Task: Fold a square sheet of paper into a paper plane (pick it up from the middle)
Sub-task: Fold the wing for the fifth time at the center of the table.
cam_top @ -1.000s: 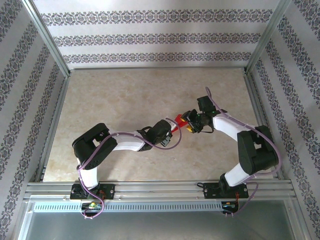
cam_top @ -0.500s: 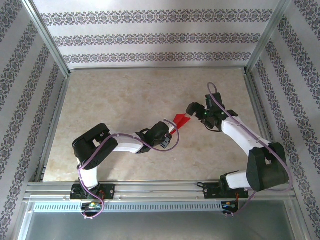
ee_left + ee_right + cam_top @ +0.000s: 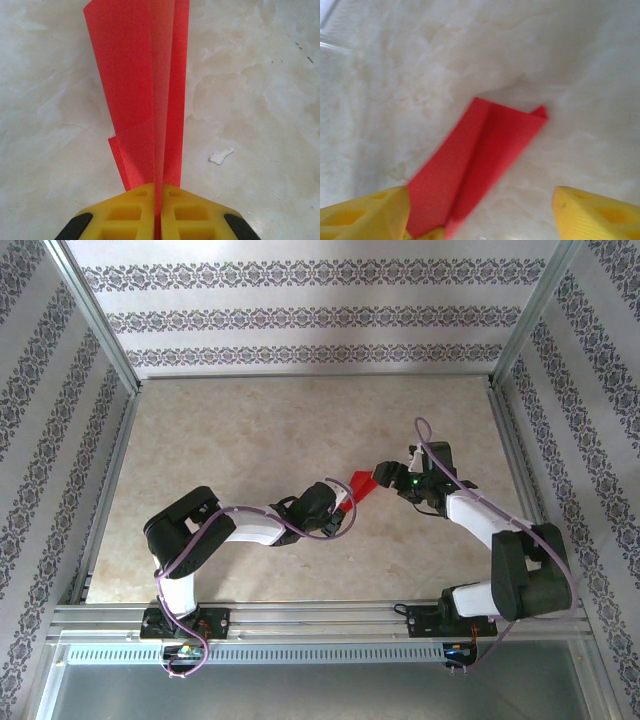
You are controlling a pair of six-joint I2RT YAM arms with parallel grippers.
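marbled beige worktop [image 3: 250, 430] sits beneath the red paper plane [image 3: 362, 483] (a narrow fold, centre ridge raised). left hand [image 3: 346, 500] pinches one end of it; right hand [image 3: 385, 476] stands spread at the other end

Beige marbled tabletop [image 3: 250, 440], patterned wall panels [image 3: 310, 315], metal rail [image 3: 320, 620], small white fleck [image 3: 220, 156]

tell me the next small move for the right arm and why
Probably nudge the right end effector sideways until the paper plane sits midway between its open jaws: the red fold lies close by one finger, and the left end effector is shut on its ridge, holding it steady.
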